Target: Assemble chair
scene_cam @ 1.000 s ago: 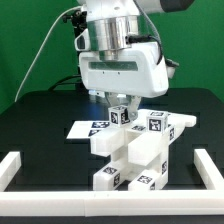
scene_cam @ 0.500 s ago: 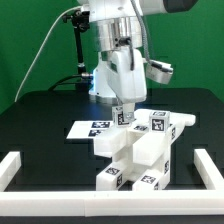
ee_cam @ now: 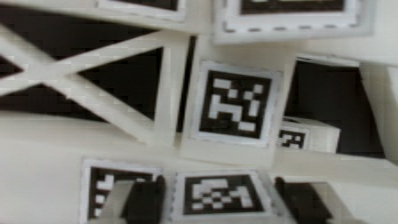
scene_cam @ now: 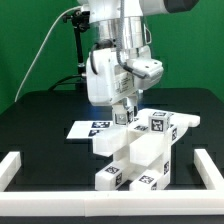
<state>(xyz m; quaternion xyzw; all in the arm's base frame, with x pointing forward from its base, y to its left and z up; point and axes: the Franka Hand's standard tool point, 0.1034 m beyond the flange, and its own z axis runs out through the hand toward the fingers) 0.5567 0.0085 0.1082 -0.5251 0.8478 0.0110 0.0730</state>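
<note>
While the arm hangs over the middle of the black table (scene_cam: 40,110), its end effector (scene_cam: 122,113) sits low on the chair (scene_cam: 140,150), right at the top of the white stack of parts. From the exterior view I see the two dark fingers (scene_cam: 118,112) closed in on a small tagged piece (scene_cam: 124,116) at the upper part of the assembly, one finger on each side of it, so the end effector is nearly closed and has hold of that piece. The wrist is turned, its housing angled toward the exterior view's right.

The chair stands near the centre of the table, a blocky white pile with square black-and-white tags on several faces: two on the low front blocks, one on a raised block toward the exterior view's right. Behind it on the exterior view's left lies the marker board (scene_cam: 88,127), flat on the table. Low white border rails (scene_cam: 20,165) run along the front and both sides.

In the wrist view I get a blurred close look at the white chair parts (ee_cam: 107,75), with crossed bars over a dark gap, a large tag (ee_cam: 235,100) on an upright face, and further tags close to the camera. The fingers show there at the bottom, one on each side of a tagged piece.
</note>
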